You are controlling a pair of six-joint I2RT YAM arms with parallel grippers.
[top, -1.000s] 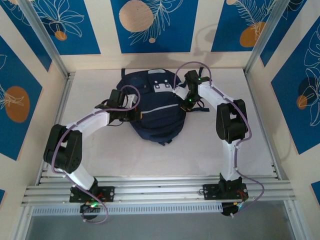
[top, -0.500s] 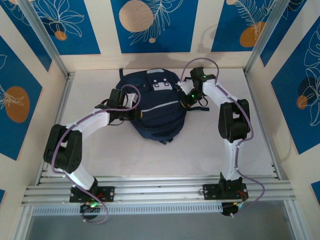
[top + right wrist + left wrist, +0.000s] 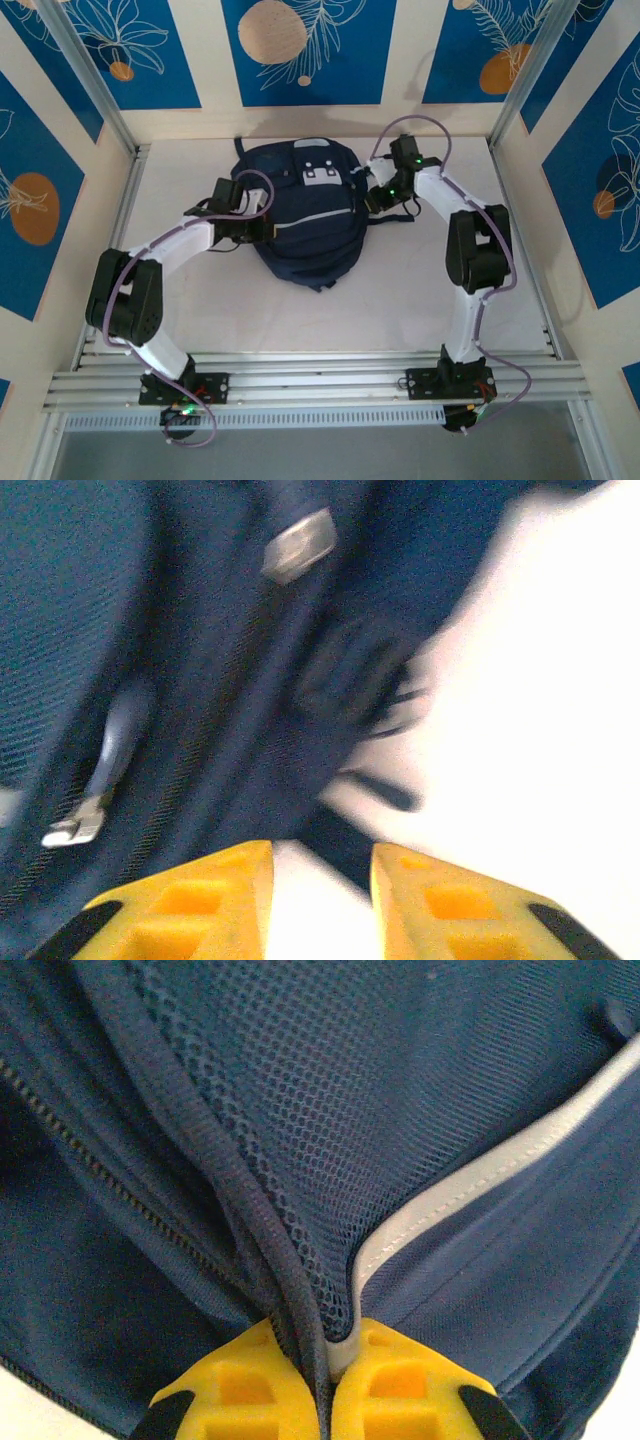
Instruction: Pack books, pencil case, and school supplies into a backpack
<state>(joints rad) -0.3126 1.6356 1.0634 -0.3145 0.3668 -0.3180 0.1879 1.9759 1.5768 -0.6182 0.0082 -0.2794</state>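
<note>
A: Start at the left hand [image 3: 325, 1385]. What is it doing?

B: Its yellow fingers [image 3: 235, 1395] are pressed together on a pinched fold of the backpack [image 3: 305, 215]. The fold takes in a corded seam, and an end of the grey trim [image 3: 470, 1180] runs in beside it. Blue mesh [image 3: 330, 1100] spreads above the pinch, and a zipper [image 3: 80, 1155] runs off to the left of it.

A: And the right hand [image 3: 320, 885]?

B: Its jaws stand apart with nothing between them but pale desk [image 3: 400, 285]. A dark strap [image 3: 345, 845] ends just ahead of the gap. The wrist picture is smeared, but a metal zipper pull [image 3: 75, 825] hangs to the left of the fingers, near but not touching.

A: Where does the bag lie?

B: Flat on the desk, mid-way between the arms and front up, with its white patch toward the far wall. The left hand is at its left flank and the right hand at its upper right side.

A: So which step is this?

B: My guess is zipper work. One hand anchors the cloth while the other is free beside the pulls. I cannot tell whether the bag is being opened or closed.

A: What does the next move need?

B: The right hand must draw back from the bag without taking that small pull. The left hand should then let go and withdraw too. The pull is thin, so a slip is likely.
</note>
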